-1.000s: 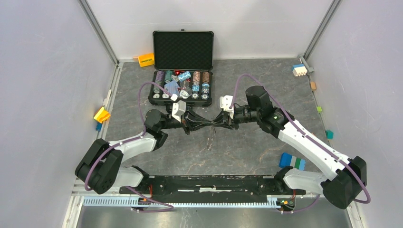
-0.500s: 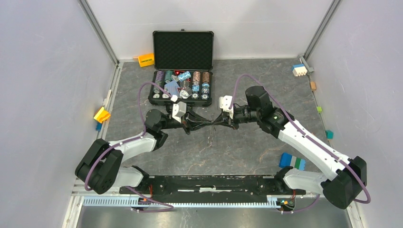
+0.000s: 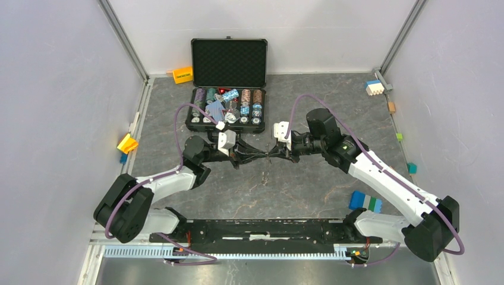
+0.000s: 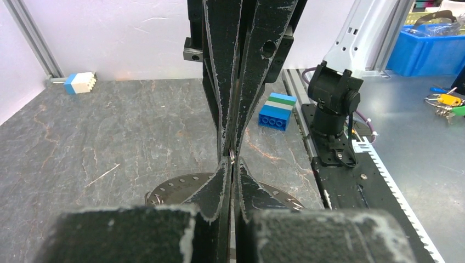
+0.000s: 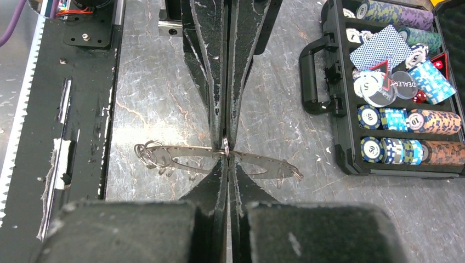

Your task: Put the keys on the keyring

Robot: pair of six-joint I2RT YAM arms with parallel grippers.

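The left end effector and the right end effector meet tip to tip above the desk. Both are pinched tight on the rim of the keyring (toothed edge showing), which hangs beneath them. The keys seem bunched at one end.

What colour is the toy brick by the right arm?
The toy brick is blue with green and white layers, clearest in the left wrist view.

Overhead view looks down from behind; opposed wrist views (very close) seemingly share the keyring.
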